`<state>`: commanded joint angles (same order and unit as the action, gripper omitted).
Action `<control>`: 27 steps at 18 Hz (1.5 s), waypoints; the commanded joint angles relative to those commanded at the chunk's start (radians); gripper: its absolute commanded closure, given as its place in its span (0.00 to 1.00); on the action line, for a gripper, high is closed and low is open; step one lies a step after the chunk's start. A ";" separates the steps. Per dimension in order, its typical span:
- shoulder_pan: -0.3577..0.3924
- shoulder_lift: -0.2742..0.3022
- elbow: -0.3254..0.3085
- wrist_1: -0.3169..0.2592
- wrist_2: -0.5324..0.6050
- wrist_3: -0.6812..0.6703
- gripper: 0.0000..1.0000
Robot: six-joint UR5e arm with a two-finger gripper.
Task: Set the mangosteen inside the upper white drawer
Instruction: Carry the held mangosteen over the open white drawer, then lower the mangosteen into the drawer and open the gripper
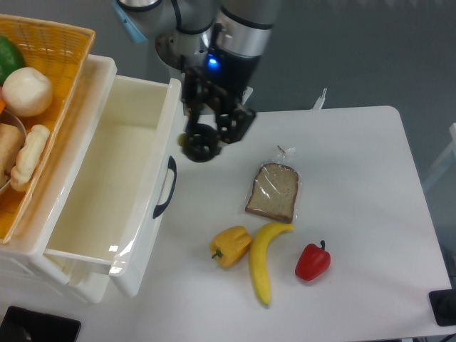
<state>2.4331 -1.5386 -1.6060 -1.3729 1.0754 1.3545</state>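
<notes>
The mangosteen (pixel 200 144) sits clamped in the hand (pixel 205 142), lifted above the desk near its left edge, just beside the front wall of the upper white drawer (pixel 107 178), which stands pulled out with its interior showing. The fruit looks small, round, glossy and dark; I judge it light, firm-shelled and rather slippery, so a hold across its widest middle suits it best, with moderate squeeze. Its round form could roll out if the fingers sit too low or high. The dark curved handle (pixel 166 187) lies just below the hand. The fruit is not yet over the drawer's opening.
</notes>
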 joint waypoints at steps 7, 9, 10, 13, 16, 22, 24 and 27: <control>-0.084 -0.044 -0.003 0.002 -0.008 0.002 0.97; -0.106 -0.058 -0.003 0.002 -0.006 0.011 0.97; -0.117 -0.067 -0.003 0.003 -0.005 0.012 0.97; -0.124 -0.098 -0.002 0.006 -0.002 0.024 0.94; -0.143 -0.123 -0.002 0.005 0.001 0.066 0.93; -0.180 -0.147 0.000 0.008 0.028 0.071 0.92; -0.181 -0.147 0.000 0.008 0.028 0.071 0.77; -0.183 -0.166 0.006 0.014 0.029 0.072 0.63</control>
<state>2.2504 -1.7042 -1.6000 -1.3591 1.1045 1.4266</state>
